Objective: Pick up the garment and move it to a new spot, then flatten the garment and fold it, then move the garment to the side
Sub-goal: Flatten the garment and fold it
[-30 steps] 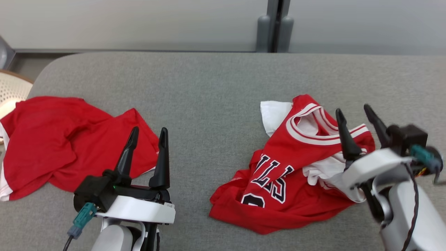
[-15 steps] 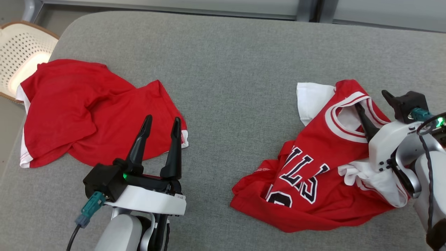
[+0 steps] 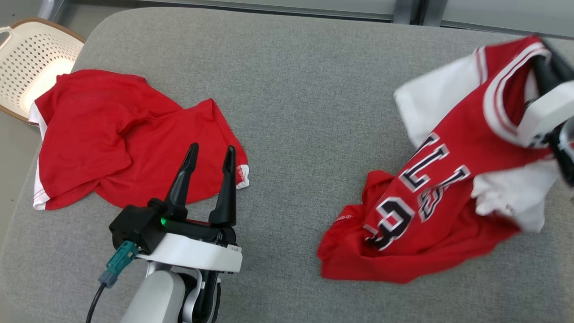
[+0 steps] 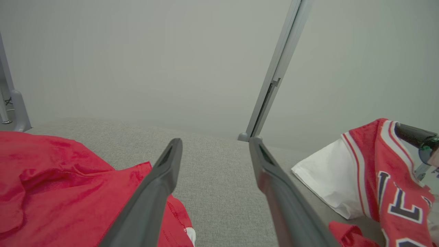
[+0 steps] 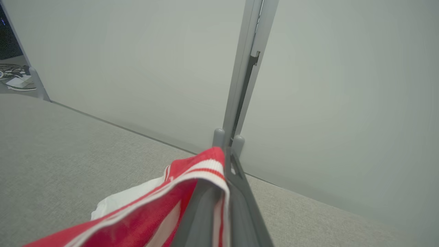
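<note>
Jersey (image 3: 466, 130) now lifted by collar, red, white trim, navy lettering

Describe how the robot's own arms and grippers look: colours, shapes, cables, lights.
Left gripper: two long, tapered black fingers on a black block with a small green light, a white wrist housing, a teal connector trailing a dark cable, and a pale grey forearm. Right gripper: the same dark fingers and white housing, blurred in the head view.

White wrist shell (image 3: 188, 258), black jaws, teal plug (image 3: 119, 263)
</note>
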